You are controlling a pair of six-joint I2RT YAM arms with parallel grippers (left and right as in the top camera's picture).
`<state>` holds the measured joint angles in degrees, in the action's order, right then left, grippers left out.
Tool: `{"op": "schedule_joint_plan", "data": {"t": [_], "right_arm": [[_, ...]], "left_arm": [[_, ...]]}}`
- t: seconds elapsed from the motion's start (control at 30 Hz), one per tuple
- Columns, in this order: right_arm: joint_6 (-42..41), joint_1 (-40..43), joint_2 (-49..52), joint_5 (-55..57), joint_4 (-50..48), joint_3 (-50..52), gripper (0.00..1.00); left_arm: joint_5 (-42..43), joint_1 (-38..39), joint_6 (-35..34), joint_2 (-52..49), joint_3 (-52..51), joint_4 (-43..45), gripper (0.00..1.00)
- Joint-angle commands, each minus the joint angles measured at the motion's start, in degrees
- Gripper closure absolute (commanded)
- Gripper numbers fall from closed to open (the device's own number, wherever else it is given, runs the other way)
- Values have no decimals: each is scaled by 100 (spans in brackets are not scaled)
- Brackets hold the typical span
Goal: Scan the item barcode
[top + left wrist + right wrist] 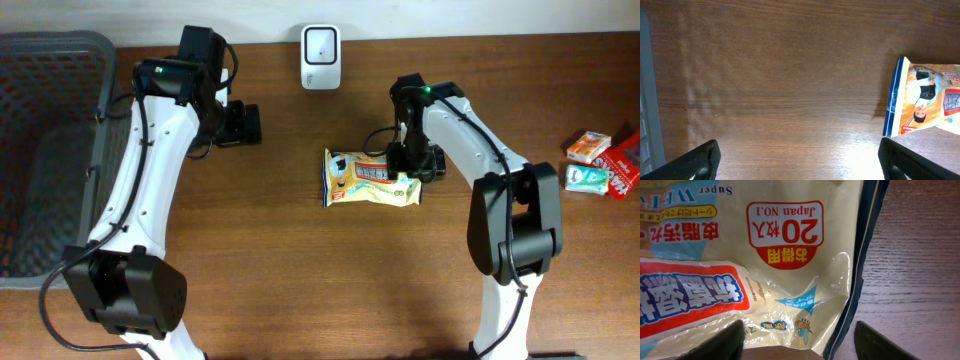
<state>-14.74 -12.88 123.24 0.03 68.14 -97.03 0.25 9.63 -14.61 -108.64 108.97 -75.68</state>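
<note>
The item, a yellow wipes packet (pixel 370 178) with a blue edge and red label, lies flat on the table's middle. My right gripper (pixel 405 165) hovers over its right end. In the right wrist view the packet (pixel 765 255) fills the frame, and my right gripper (pixel 800 342) stands open, its dark fingers (pixel 725 340) straddling the packet's corner without pinching it. My left gripper (pixel 245 125) is up left of the packet, open and empty (pixel 800 160); the packet's left end (pixel 927 100) shows at that view's right edge. No barcode shows in any view.
A white scanner (pixel 320 45) stands at the table's back edge, centre. A grey mesh basket (pixel 50 150) fills the far left, its wall (pixel 645 100) edging the left wrist view. Several small packets (pixel 605 165) lie at the far right.
</note>
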Motion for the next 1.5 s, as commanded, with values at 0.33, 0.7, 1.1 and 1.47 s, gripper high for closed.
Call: {"op": "schedule_joint_plan", "data": {"t": [0.33,0.7,1.1,1.47], "right_arm": [[319,271,-63,-697,-328,-85,96],[640,732,389,-1399,-474,7,96],[636,734,389,-363,-444,4,96],[789,675,385,-2240,870,-1294,95]], "left_arm": [[2100,367,-101,-39,-20,363,74],[2804,1604,-122,-1816,-20,1749,100],[313,1434,-400,-2874,28,1342,100],[2708,1069,39,-2931,2103,-251,100]]}}
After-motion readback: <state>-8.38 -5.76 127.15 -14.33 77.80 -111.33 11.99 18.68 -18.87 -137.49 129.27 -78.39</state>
